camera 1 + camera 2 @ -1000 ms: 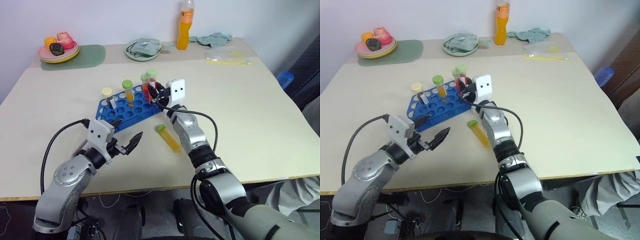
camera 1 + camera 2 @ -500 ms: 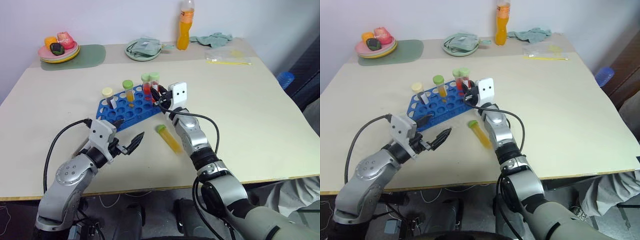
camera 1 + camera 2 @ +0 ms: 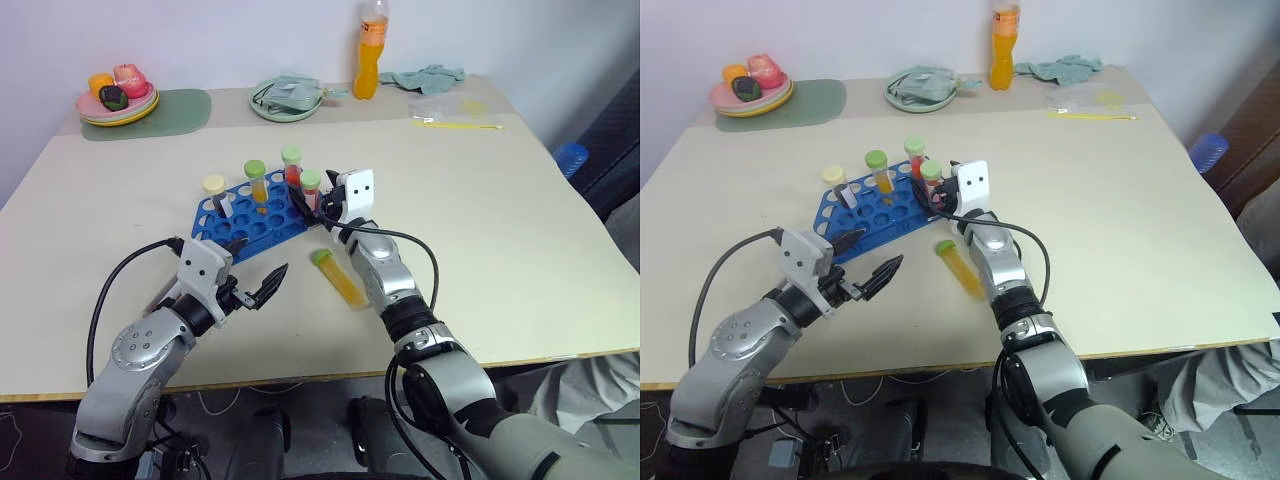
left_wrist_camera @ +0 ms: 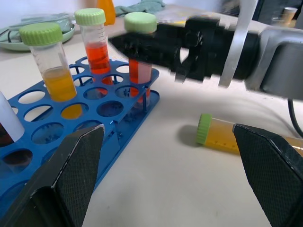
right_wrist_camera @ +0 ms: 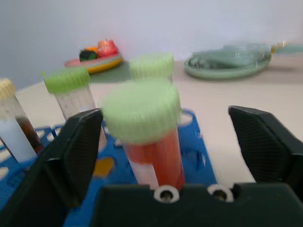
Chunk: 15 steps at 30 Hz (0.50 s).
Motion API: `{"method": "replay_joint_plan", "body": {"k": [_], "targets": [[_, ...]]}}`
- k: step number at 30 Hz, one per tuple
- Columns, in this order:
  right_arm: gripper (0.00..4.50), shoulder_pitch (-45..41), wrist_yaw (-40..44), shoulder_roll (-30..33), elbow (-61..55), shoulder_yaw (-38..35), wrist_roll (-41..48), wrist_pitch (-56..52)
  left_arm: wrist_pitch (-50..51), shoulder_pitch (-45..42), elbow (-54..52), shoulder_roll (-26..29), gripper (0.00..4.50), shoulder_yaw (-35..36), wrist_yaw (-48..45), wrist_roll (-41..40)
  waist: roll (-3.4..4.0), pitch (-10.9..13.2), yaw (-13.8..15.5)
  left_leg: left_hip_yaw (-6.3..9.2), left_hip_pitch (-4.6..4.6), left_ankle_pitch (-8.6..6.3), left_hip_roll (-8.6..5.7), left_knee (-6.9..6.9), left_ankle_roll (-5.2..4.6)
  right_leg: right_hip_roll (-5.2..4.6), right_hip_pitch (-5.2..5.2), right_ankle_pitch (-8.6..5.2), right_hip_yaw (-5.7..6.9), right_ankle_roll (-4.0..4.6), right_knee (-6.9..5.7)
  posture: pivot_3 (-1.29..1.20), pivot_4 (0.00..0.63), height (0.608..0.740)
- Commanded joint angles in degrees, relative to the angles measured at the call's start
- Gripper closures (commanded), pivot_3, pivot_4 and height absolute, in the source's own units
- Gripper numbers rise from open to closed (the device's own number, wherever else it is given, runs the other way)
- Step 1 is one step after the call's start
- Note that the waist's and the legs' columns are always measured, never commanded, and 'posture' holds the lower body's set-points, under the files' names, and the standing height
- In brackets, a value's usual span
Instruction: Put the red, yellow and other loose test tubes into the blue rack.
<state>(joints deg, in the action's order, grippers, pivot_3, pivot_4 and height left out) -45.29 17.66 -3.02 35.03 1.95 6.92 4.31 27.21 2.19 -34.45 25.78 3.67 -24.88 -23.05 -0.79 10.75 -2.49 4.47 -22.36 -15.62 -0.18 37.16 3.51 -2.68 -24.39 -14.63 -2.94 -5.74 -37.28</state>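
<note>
The bright blue plastic rack (image 3: 250, 215) with its rows of round holes sits near the middle of the pale table (image 3: 520, 230), a bit toward the table's left edge. Four tubes stand in it. A red tube with a green cap (image 3: 310, 190) is in a hole at the rack's right end. Just behind it stands another red tube with a green cap (image 3: 291, 165). Next along is a yellow tube with a green cap (image 3: 256, 184), and then a tube with a pale yellow cap (image 3: 215, 194) toward the rack's left end.

My right gripper (image 3: 327, 203) is at the right end of the rack, right by that first red tube. A moment ago my two black fingers were shut on this tube and holding it up above the holes. Now the tube has gone down into its hole and my fingers have sprung wide apart, one on each side of it. I am not holding anything with that hand now. So this red tube looks done.

One loose tube is left. It is a yellow tube with a green cap (image 3: 338, 277), and it lies on its side on the table, just in front of the rack's right end, close beside my right arm. I think it is next.

My left gripper (image 3: 255, 275) hangs in front of the rack, toward the front edge of the table. Its fingers are wide open and empty.
</note>
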Motion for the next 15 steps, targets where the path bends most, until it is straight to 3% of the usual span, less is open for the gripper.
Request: {"method": "replay_joint_plan", "body": {"k": [1,5,8,11,15], "targets": [[0.09,3.5,4.1,6.5,-17.4,0.2,2.1,-14.1,-0.6,1.3,-2.4,0.8,0.00,2.1,-0.2,-0.3,0.00,0.0,0.3,0.01,-0.02,0.00,-0.01,0.01,0.00,-0.02,0.00,0.00,0.01,0.00,0.02,0.00,0.150,0.740],[0.09,7.1,9.2,15.4,-33.9,0.3,7.9,-36.3,-1.4,3.6,-1.4,3.0,0.00,5.2,-2.2,-0.7,-0.01,0.0,0.3,0.04,-0.04,0.00,-0.03,0.00,-0.01,-0.05,0.02,-0.01,0.03,0.00,0.06,0.00,0.150,0.740],[0.09,6.1,11.6,21.9,-44.1,-0.5,15.7,-58.8,-2.3,5.2,0.7,5.8,0.00,7.7,-5.1,-0.6,0.05,0.0,-0.1,0.04,-0.02,0.00,0.00,-0.01,-0.01,-0.01,0.02,-0.02,0.03,0.02,0.05,0.00,0.150,0.740],[0.09,2.0,11.3,25.6,-49.2,0.6,20.2,-78.6,-3.4,5.2,3.4,7.6,0.00,9.1,-7.4,-0.6,0.09,0.1,-0.2,0.03,0.02,-0.01,0.04,-0.04,-0.03,0.05,0.01,-0.04,0.03,0.07,0.03,0.00,0.150,0.740],[0.09,-3.2,9.9,25.6,-52.5,2.4,23.3,-94.5,-5.5,4.3,7.0,8.4,0.00,9.0,-9.7,0.1,0.09,0.1,-0.1,0.03,0.02,-0.01,0.04,-0.04,-0.04,0.06,0.01,-0.06,0.04,0.09,0.04,0.00,0.150,0.740]]}}
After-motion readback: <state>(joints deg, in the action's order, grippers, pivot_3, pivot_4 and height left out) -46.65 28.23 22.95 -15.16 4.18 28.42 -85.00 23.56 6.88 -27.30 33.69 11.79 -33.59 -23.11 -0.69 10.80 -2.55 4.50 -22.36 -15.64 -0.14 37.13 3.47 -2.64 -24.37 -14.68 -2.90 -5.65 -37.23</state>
